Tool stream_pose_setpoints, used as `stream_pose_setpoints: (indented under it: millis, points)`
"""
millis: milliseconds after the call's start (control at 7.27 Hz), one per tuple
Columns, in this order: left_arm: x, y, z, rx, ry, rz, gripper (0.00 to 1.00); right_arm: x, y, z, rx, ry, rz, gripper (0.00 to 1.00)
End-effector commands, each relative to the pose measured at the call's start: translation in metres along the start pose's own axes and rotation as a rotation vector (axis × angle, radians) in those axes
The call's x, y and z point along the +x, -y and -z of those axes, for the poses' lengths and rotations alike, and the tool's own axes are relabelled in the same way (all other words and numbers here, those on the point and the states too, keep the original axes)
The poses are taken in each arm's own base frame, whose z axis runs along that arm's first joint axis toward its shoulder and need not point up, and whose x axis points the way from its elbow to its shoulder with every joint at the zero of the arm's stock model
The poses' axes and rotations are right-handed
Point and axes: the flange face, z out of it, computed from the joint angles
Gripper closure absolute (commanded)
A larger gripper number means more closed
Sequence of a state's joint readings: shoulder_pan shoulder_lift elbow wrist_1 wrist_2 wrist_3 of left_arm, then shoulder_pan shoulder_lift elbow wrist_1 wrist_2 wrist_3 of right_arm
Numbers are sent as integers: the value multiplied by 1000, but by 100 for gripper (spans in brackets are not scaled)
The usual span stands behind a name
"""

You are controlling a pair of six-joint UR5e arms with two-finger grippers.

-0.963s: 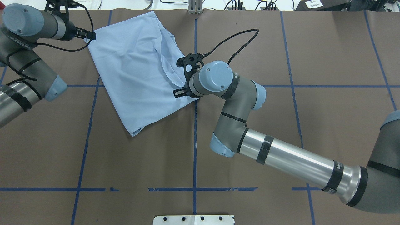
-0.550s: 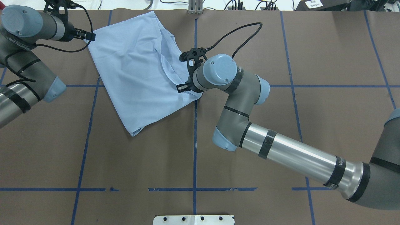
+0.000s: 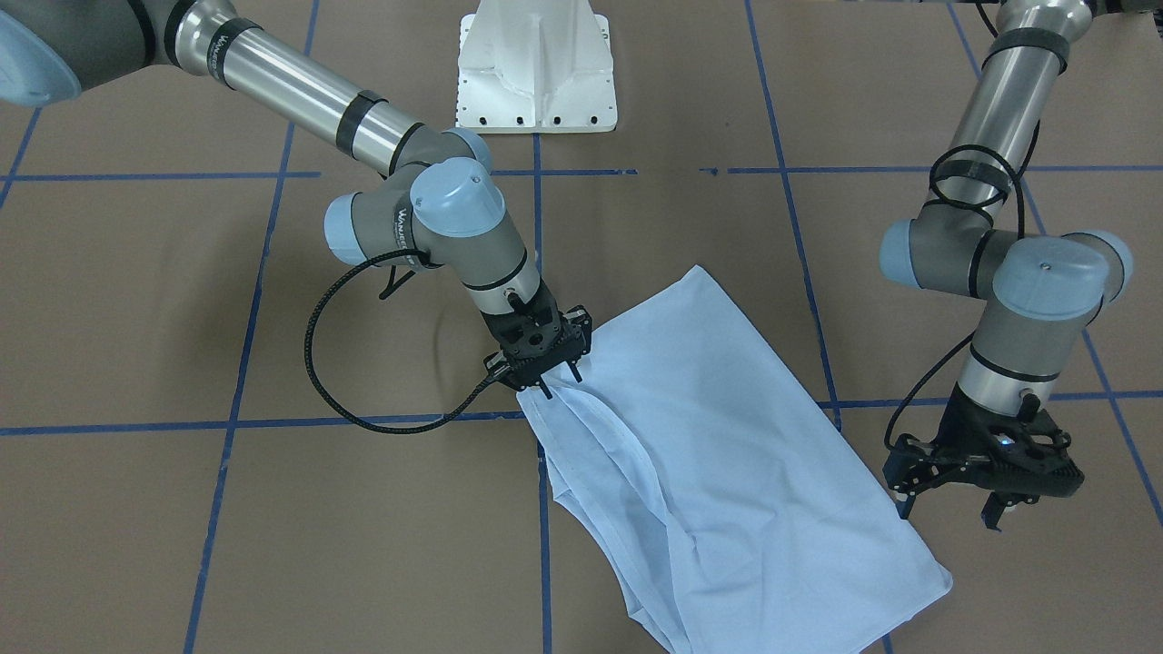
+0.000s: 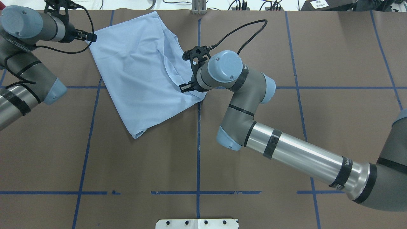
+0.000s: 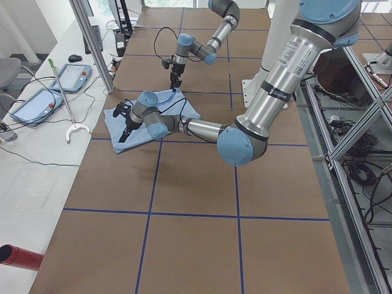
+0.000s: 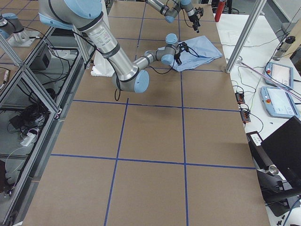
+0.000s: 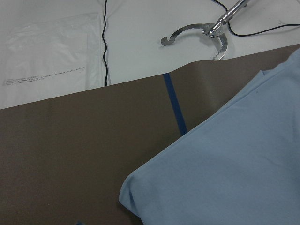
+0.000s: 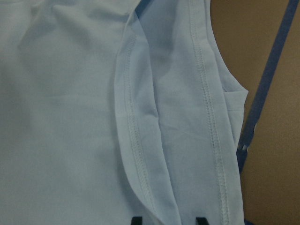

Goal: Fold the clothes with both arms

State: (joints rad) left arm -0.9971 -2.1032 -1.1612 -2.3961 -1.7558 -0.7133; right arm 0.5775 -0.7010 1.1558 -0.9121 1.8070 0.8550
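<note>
Overhead exterior: pale blue folded cotton t-shirt (image 4: 136, 73) lies flat. The right black two-finger gripper (image 4: 184, 88), jaws parted, straddles its four-o'clock hem. The left black two-finger gripper (image 4: 91, 36) hangs wide-jawed at ten o'clock.

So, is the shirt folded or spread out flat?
Partly folded: the t-shirt lies as a compact slab with no sleeves sticking out, and stitched hems overlap in layers near the right gripper.

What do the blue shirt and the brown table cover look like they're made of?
Pale blue t-shirt: thin, matte cotton-like cloth, seemingly; soft creases and double-stitched hems show. Brown table cover: matte paper or card sheet, probably; flat, its edge curls slightly.
</note>
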Motion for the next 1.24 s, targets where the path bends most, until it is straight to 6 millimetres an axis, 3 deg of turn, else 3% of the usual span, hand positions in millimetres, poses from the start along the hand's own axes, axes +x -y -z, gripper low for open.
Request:
stream_pose_setpoints:
  millis: [0,138,275,413,825,1100]
  points:
    - [0,0,0,0,0,0,0,4,-5,-6,-12,-8,1,57]
    - [0,0,1,1,-1,0,0,4,-6,-7,-14,-10,1,69]
    - [0,0,1,2,0,0,0,4,-6,-7,-12,-12,1,93]
    - [0,0,1,1,-1,-2,0,5,-6,-7,-9,-14,-2,100]
    - [2,0,1,2,-4,-2,0,22,-2,2,8,-22,-22,100]
    - [2,0,1,2,-4,-3,0,58,-43,23,10,-14,-101,100]
